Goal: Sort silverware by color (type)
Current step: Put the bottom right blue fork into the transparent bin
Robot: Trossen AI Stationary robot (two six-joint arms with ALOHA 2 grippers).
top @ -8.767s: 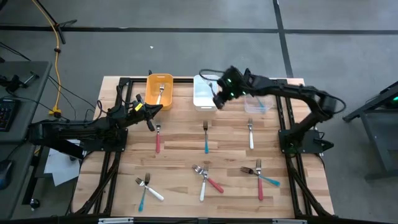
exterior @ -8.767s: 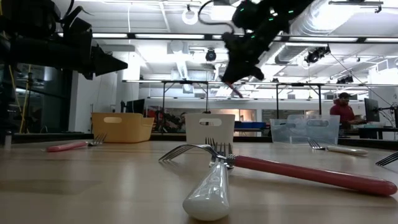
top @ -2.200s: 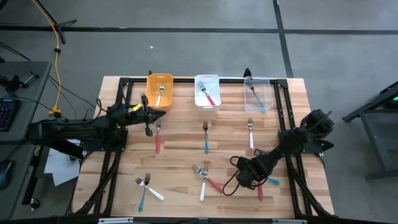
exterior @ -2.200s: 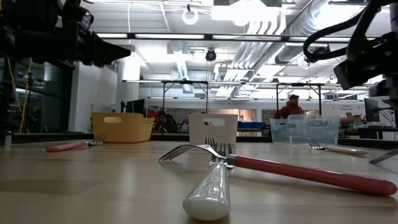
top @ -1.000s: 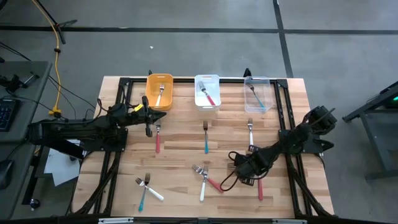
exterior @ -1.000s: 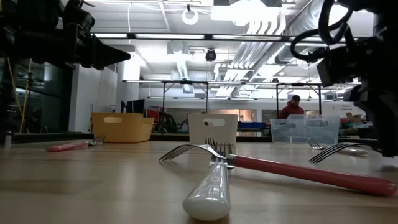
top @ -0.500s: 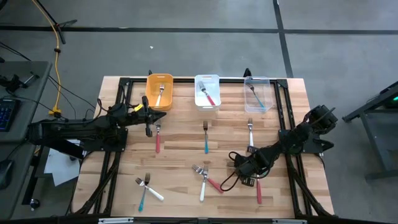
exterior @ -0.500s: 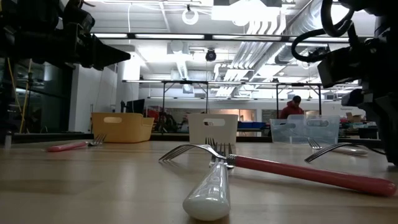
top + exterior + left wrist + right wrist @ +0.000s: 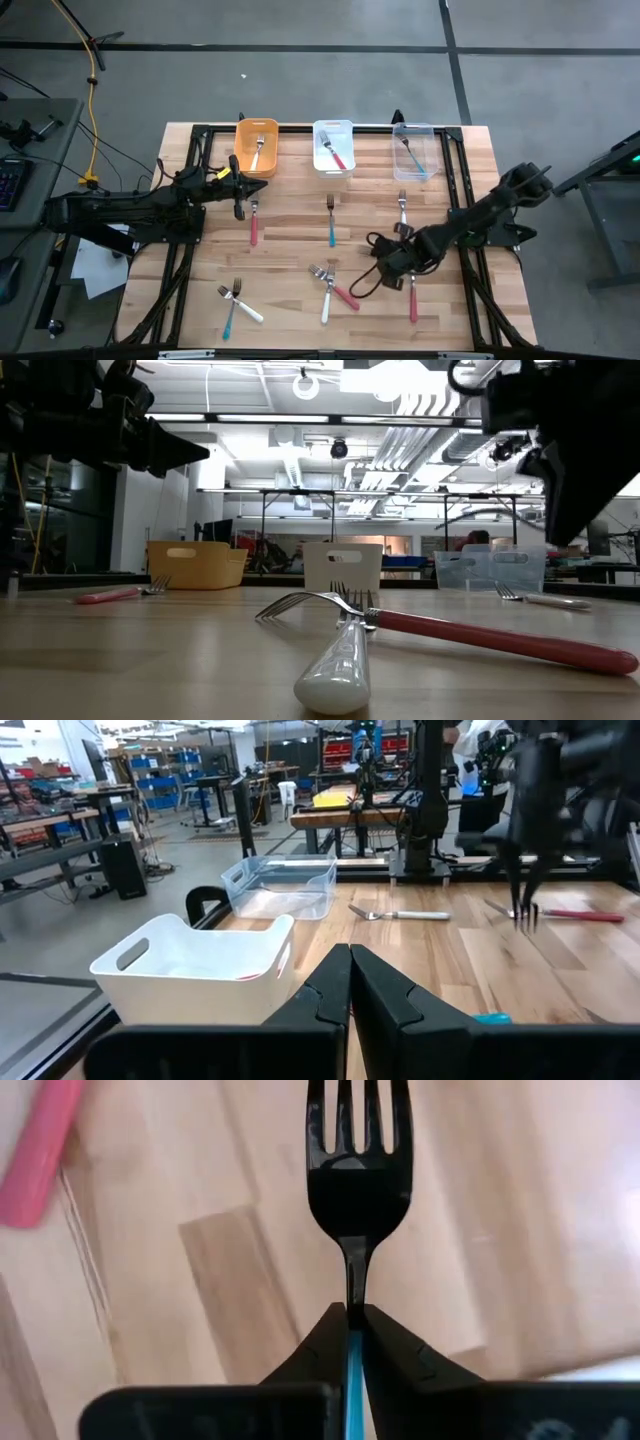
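Teal fork handle [image 9: 351,1380] mostly hidden between right gripper's [image 9: 350,1342] fingers; blurred pink handle [image 9: 40,1150] cut off at edge

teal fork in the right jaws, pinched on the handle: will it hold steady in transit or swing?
The right gripper is shut on the teal-handled fork at its slim handle, head sticking out. Probably stiff, no droop shows. The smooth narrow handle might pivot in the jaws. Looks light, so likely holds.

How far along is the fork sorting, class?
Done: one fork lies in each of the yellow bin, white bin and clear bin. In hand: the right gripper is shut on a teal-handled fork. Left: eight forks lie on the table; the left gripper waits shut by the yellow bin.
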